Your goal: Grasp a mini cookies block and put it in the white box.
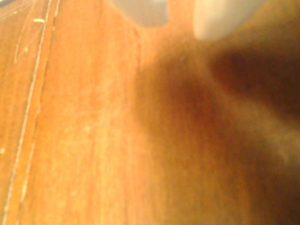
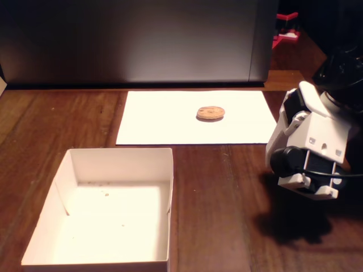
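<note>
the wooden table (image 2: 227, 187) is dark and grained; in the wrist view its boards (image 1: 70, 140) glow orange, blurred, with pale scratches and a seam at the left edge. a grey panel (image 2: 136, 39) stands along its back edge. the white box (image 2: 113, 164), shallow square cardboard with thin folded walls, sits at the front left in the fixed view, its near edge just inside the frame, a few crumbs on its floor. behind it lies a flat white paper sheet (image 2: 164, 122). the arm (image 2: 309, 150), white plastic with black parts, stands at the right, partly cut off. the gripper shows only as two blurred pale shapes (image 1: 187, 16) at the wrist view's top edge, a gap between them; nothing seen held. the mini cookies block (image 2: 210, 113), round, tan, speckled, lies flat on the sheet with no long axis.
</note>
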{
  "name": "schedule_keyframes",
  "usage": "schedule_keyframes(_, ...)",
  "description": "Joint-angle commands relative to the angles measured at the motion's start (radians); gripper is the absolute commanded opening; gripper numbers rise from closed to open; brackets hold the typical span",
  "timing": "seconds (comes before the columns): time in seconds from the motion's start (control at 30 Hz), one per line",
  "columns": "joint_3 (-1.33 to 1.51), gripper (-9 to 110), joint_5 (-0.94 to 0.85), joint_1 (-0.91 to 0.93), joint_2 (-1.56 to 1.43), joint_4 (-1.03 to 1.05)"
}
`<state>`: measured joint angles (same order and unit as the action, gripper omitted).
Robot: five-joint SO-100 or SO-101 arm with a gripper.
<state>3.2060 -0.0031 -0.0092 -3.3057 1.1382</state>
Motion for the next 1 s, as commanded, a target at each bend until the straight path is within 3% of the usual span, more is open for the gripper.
schedule_keyframes(0.0, 0.011, 0, -0.041, -0.043, -0.071, -0.069)
schedule_keyframes(0.33, 0.040, 0, -0.041, 0.031, -0.071, -0.262)
schedule_keyframes(0.57, -0.075, 0, -0.278, 0.035, -0.071, -0.377)
schedule_keyframes(0.8, -0.285, 0, -0.221, 0.058, -0.044, -0.454)
schedule_keyframes(0.97, -0.489, 0, -0.196, 0.115, 0.138, -0.456)
